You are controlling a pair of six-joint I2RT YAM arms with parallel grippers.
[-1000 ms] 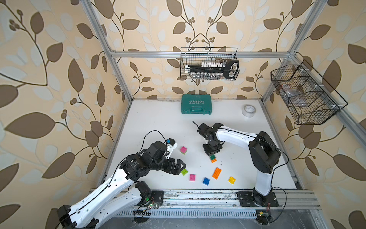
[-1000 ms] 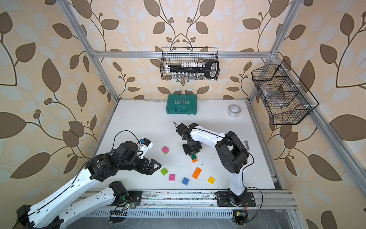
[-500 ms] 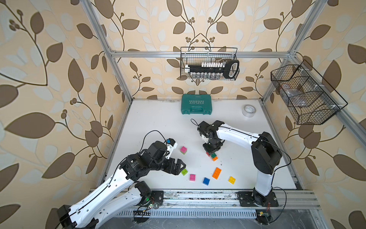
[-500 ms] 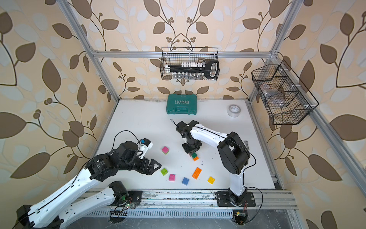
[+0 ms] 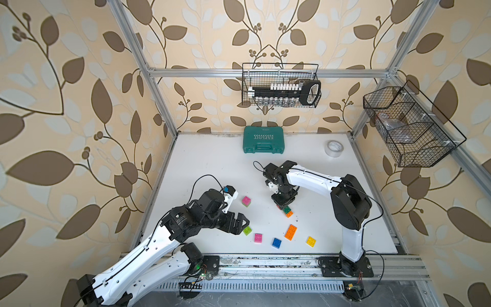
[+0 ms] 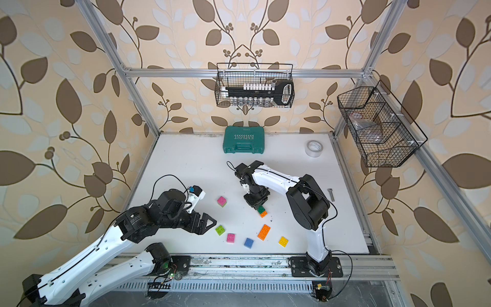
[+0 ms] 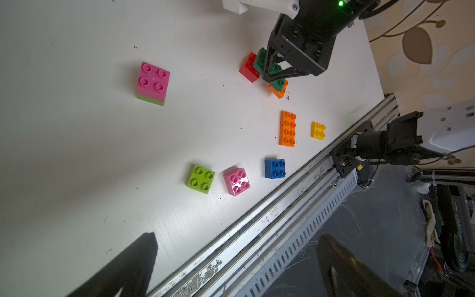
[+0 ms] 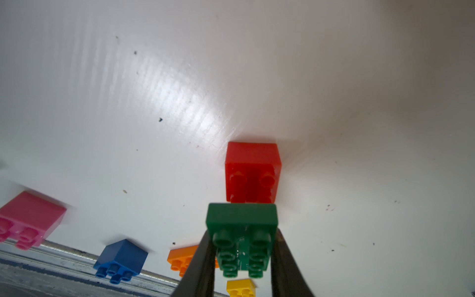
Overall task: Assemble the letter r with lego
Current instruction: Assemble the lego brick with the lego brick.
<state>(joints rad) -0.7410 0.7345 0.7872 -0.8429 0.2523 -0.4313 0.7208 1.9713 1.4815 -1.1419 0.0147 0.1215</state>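
You had the right gripper [image 8: 241, 253] clamped on the long dark green brick [image 8: 241, 218], one end just beside the red brick [image 8: 253, 164]. Joining seemed in hand, and next called for aligned studs and a firm press. It looked glossy, with an orange brick [image 7: 279, 91] under its end away from the red brick, while your left gripper [image 5: 242, 222] gaped empty, well apart.

A dark green brick [image 8: 241, 218] sits between the black jaws, a red brick [image 8: 253, 159] just beyond them, on a white table [image 8: 128, 90].
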